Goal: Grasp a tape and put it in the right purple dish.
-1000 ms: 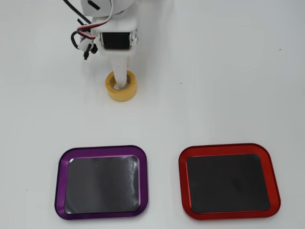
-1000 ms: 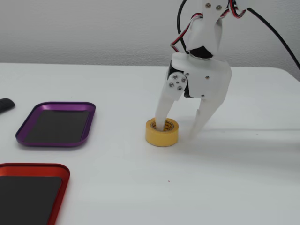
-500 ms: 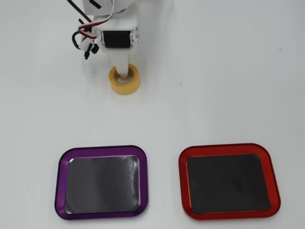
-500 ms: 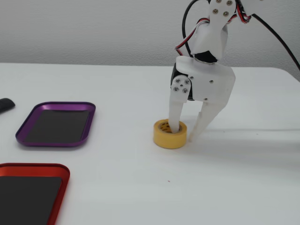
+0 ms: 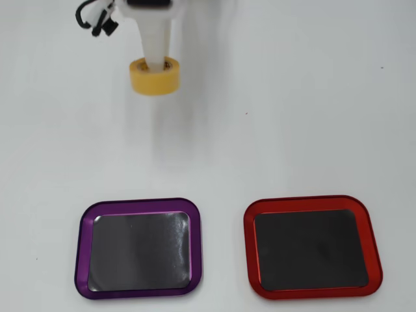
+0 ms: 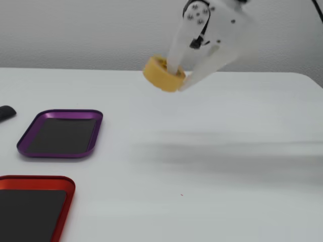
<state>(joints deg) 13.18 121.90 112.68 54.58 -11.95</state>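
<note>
The claw (image 6: 174,75) is closed on the tape (image 6: 162,73), one finger reaching down through the hollow middle of the roll and the other pressed against its outer wall, so the ring is pinched through its side. That grip suits a roll: the core gives a finger somewhere to go, and the wall is thin enough to squeeze firmly. In the fixed view the tape hangs clear of the table (image 6: 212,151), tilted, with nothing under it. The overhead view shows the tape (image 5: 155,76) near the top, under the white finger of the claw (image 5: 156,65), well apart from both dishes.

The purple dish (image 5: 83,250) lies flat near the bottom left of the overhead view, with the red dish (image 5: 377,260) beside it to the right, a gap of bare table between them. Both are empty, dark inside. In the fixed view the purple dish (image 6: 26,142) sits behind the red dish (image 6: 68,189), far to the left of the arm.

Lifting seems done; carrying is what remains. The tilt of the roll could make it land on edge and roll, so lowering close over the dark floor of the purple dish before letting go looks wise
</note>
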